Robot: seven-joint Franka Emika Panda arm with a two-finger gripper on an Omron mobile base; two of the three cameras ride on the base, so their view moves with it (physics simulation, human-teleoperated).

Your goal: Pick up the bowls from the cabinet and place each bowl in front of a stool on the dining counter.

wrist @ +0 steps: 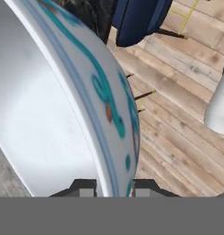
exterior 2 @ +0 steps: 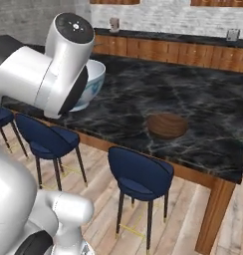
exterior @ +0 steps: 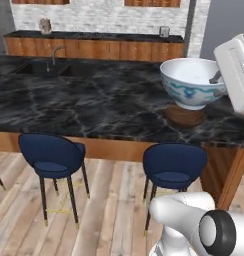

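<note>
Raised arm, gripper (wrist: pixel 114 189) clamped astride a rim.

White blue-patterned bowl (exterior: pixel 191 82) held short of dining counter (exterior: pixel 94 107); brown wooden bowl (exterior 2: pixel 167 125) rests on it

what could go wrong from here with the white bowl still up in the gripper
1. The gripper pinches only the rim wall of the white bowl, held short of the dining counter; such an edge grip might slip or let the bowl tilt.
2. The wooden bowl already sits on the counter; in the left base view the white bowl hangs close above it, so lowering here could knock it.
</note>
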